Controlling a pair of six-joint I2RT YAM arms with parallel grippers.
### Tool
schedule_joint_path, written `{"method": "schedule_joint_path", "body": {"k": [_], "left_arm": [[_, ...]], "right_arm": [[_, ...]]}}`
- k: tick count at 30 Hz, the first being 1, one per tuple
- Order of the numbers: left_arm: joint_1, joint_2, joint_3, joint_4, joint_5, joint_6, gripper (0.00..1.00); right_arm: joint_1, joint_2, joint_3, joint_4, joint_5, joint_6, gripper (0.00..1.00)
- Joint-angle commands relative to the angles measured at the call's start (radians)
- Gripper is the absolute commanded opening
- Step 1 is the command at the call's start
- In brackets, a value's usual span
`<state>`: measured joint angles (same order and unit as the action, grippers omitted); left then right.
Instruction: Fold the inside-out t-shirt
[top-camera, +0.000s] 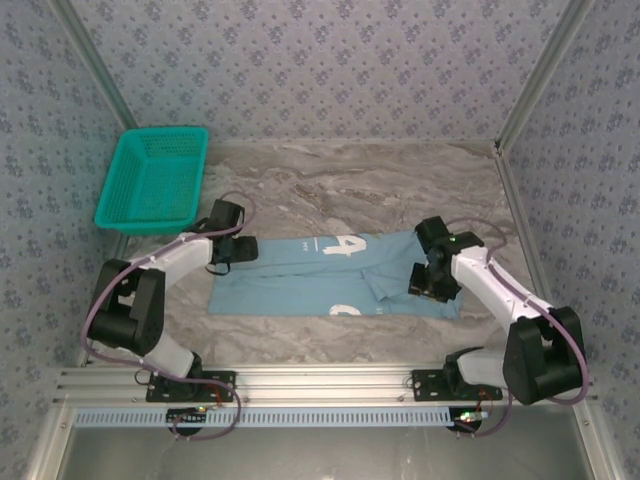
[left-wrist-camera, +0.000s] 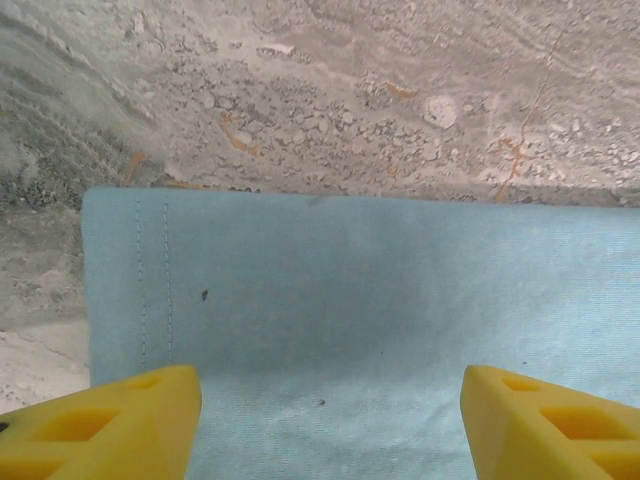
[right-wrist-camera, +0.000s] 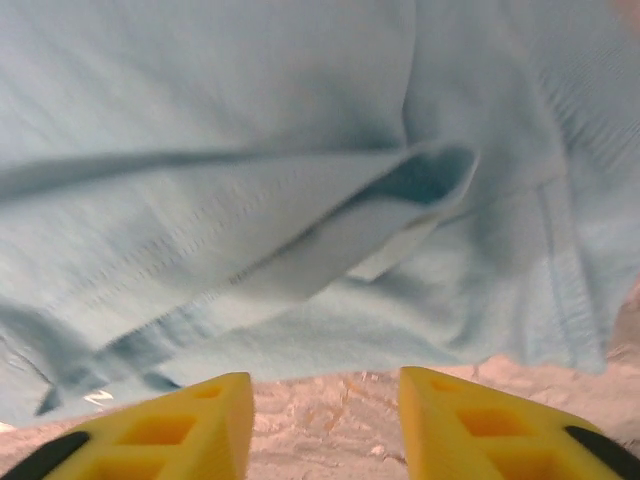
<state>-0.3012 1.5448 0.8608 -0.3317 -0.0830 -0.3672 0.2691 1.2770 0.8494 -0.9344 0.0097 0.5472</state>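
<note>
showing the inside-out t-shirt lying flat on the marble table, stretching from the left gripper across to the right gripper. holding the left fingers released and wide apart, grasping nothing. lying beneath and ahead of these fingers, light blue cloth, with a stitched hem running straight ahead of one fingertip and bare marble showing beyond the far edge. holding the right fingers released as well, standing apart over bare marble, pinching nothing. bunching just ahead of these fingertips in a loose fold with one flap lifting, touching neither pad. sitting well beyond the left fingers, apart from the cloth, the teal basket.
</note>
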Motion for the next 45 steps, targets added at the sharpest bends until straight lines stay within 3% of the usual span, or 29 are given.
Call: {"method": "schedule_joint_path", "body": {"k": [1, 8, 13, 20, 25, 33, 37, 41, 45], "left_arm": [[0.005, -0.023, 0.023, -0.028, 0.009, -0.004, 0.69], [0.005, -0.033, 0.021, -0.03, 0.009, 0.002, 0.7], [0.005, -0.035, 0.018, -0.031, 0.009, -0.002, 0.7], [0.005, -0.035, 0.012, -0.033, 0.01, -0.004, 0.7], [0.005, -0.031, 0.009, -0.031, 0.01, -0.004, 0.7], [0.006, -0.045, 0.027, -0.05, -0.011, -0.001, 0.7], [0.005, -0.096, 0.032, -0.052, -0.019, -0.005, 0.71], [0.004, -0.152, 0.023, -0.041, 0.003, -0.004, 0.73], [0.004, -0.128, 0.035, -0.093, 0.142, -0.013, 0.74]], "right_arm": [[-0.068, 0.024, 0.034, 0.039, 0.059, -0.002, 0.47], [-0.166, 0.162, 0.008, 0.177, -0.003, -0.036, 0.46], [-0.168, 0.119, -0.037, 0.16, -0.02, -0.041, 0.19], [-0.156, -0.039, -0.127, 0.069, -0.019, 0.018, 0.06], [-0.132, -0.113, -0.157, 0.017, 0.017, 0.072, 0.08], [-0.093, -0.119, -0.112, 0.023, 0.138, 0.111, 0.32], [0.043, -0.165, -0.029, 0.126, 0.175, 0.051, 0.37], [0.12, -0.067, -0.011, 0.265, 0.127, 0.05, 0.39], [0.12, 0.069, -0.017, 0.295, 0.079, 0.074, 0.38]]}}
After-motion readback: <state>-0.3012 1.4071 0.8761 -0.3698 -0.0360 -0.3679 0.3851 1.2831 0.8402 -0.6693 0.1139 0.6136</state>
